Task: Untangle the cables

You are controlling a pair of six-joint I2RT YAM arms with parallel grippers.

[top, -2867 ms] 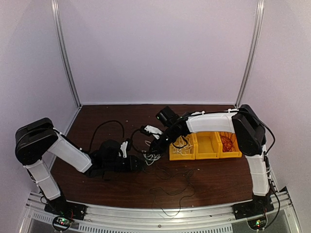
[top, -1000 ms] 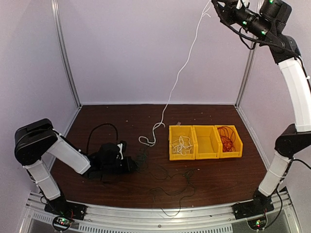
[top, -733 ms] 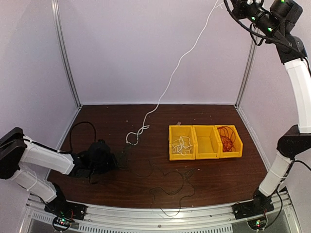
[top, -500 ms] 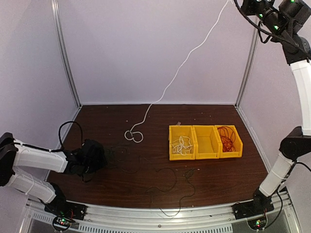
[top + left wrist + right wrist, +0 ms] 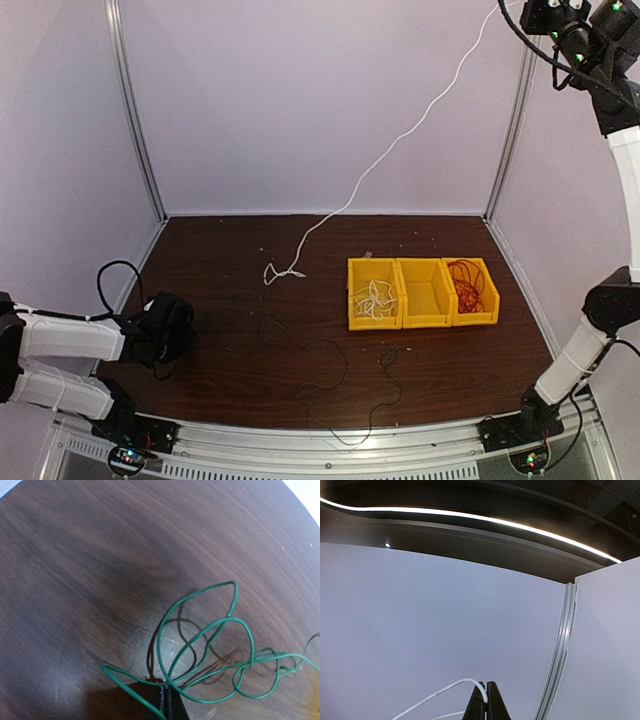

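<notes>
While your left gripper (image 5: pixel 165 702), low at near left, pinches a thin green looped wire (image 5: pixel 158 647) trailing rightward, your right gripper (image 5: pixel 486 702), high at far right, pinches a thin white wire (image 5: pixel 390 148) slanting down-left onto the dark wooden table (image 5: pixel 450 360).

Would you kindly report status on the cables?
Left gripper shut on thin green wire, low over wooden table. Right gripper shut on thin white wire, up high, tail on table. Nothing blocking.

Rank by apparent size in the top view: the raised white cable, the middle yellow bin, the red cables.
1. white cable, longest by far, though hair-thin.
2. middle yellow bin.
3. red cables, covering only part of the right bin.
</notes>
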